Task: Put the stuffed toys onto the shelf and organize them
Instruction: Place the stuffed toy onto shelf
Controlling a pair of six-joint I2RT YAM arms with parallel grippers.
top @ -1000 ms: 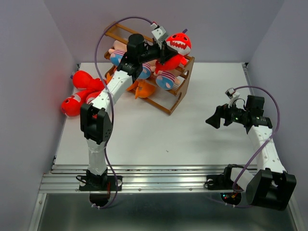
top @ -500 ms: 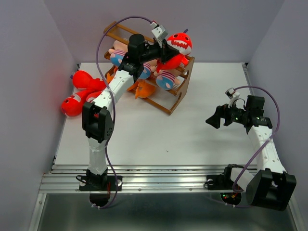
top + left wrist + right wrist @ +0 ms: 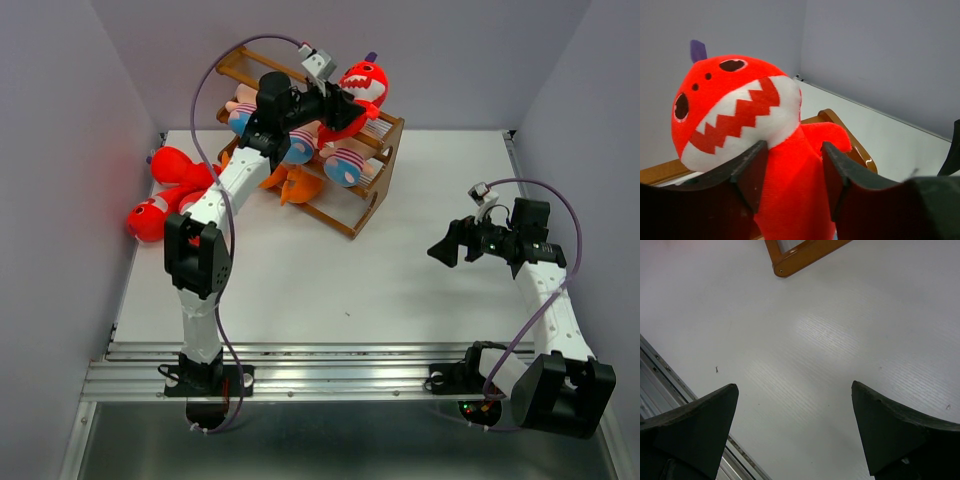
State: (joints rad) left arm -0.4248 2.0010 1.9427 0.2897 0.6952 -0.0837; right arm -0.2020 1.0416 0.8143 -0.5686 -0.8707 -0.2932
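1. Top external: A red shark (image 3: 365,85) is being set on the top tier of the shelf (image 3: 375,190), at the table's (image 3: 300,290) far edge, by the left gripper (image 3: 348,108). Other stuffed toys (image 3: 165,195) are being left at the left edge. The right gripper (image 3: 440,250) is being held near the right edge.
2. Left wrist: The fingers (image 3: 752,170) are being held part-open astride the shark's body, touching plush. Whether it is being pinched or released cannot be told. A full release and a straight withdrawal are likely being called for next.
3. Right wrist: The jaws are being held wide apart, gripping nothing.

Your shark (image 3: 735,107) is red with a white zigzag grin and purple fin, dolls (image 3: 345,162) wear red-white stripes, the shelf (image 3: 366,206) is brown.
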